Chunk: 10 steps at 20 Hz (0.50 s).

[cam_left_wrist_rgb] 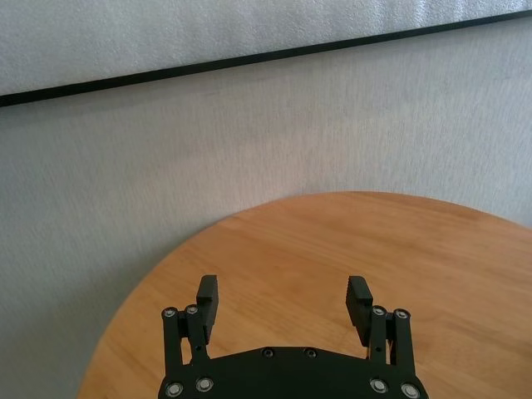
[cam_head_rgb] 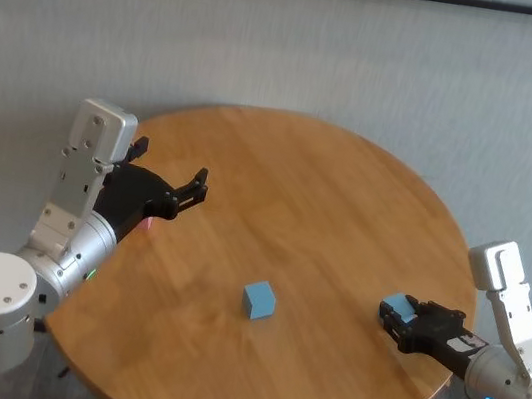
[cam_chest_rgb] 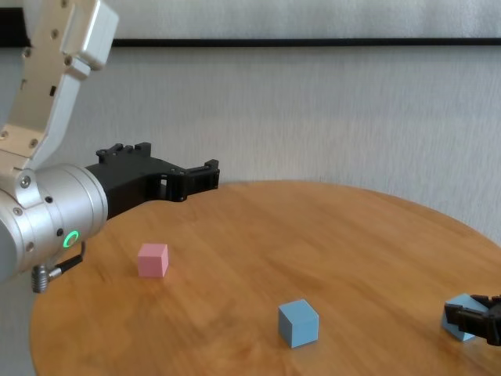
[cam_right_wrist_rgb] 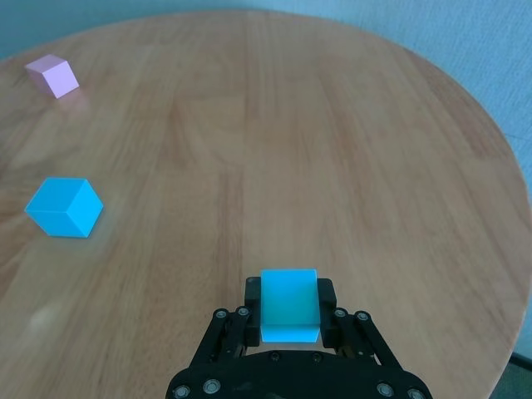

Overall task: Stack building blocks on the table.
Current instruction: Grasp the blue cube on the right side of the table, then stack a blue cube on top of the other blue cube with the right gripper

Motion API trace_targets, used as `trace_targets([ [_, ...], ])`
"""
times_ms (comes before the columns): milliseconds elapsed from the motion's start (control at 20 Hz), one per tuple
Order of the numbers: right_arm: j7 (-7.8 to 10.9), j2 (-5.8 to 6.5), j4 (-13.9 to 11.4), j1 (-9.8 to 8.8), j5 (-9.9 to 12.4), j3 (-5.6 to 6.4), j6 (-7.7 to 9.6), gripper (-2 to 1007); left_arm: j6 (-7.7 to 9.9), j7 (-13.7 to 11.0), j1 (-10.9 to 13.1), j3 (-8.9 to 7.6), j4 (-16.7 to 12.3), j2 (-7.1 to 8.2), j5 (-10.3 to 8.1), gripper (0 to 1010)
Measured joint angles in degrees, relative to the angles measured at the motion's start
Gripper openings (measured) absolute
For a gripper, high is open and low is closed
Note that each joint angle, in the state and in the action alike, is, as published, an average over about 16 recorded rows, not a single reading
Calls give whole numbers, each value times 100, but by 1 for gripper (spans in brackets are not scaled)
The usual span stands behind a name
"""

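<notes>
One light blue cube [cam_head_rgb: 258,300] sits alone near the middle of the round wooden table [cam_head_rgb: 328,189]; it also shows in the right wrist view [cam_right_wrist_rgb: 64,207] and chest view [cam_chest_rgb: 298,323]. My right gripper [cam_head_rgb: 397,318] is shut on the second light blue cube [cam_right_wrist_rgb: 289,304] near the table's right edge, low over the top. The pink cube [cam_chest_rgb: 153,260] stands on the table's left part, under my left arm, and shows far off in the right wrist view [cam_right_wrist_rgb: 52,76]. My left gripper [cam_left_wrist_rgb: 283,301] is open and empty, raised above the table.
A grey textured wall [cam_left_wrist_rgb: 249,141] stands behind the table. The table's right edge [cam_head_rgb: 459,291] is close to my right gripper. Bare wood lies between the middle cube and the held cube.
</notes>
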Motion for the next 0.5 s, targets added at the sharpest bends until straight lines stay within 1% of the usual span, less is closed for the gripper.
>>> trace_targets([
  [250,-27,-31,-143,-39,-31,33,53,358,0,0,0,0,0,0,0,1001],
  [500,24,-71,-353,-70,-88,36,126,358,0,0,0,0,0,0,0,1001],
])
